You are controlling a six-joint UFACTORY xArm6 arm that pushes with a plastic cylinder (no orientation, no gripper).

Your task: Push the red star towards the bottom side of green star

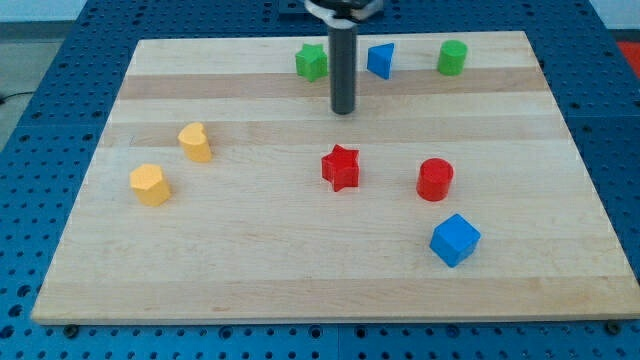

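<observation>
Near the desk's (pixel 200 270) middle lies the red star (pixel 341 167), well apart from the green star (pixel 312 62) at the view's top; my tip (pixel 344 110) stands between them, just right of the green star and above the red one. No claw exists on this rig, only the rod, so nothing is held. Judged from its look, the red star is a small, light, rigid block that should slide readily on smooth wood but may rotate if struck off-centre; contact is best made on its lower side, centred between points, pushing upward and slightly left
</observation>
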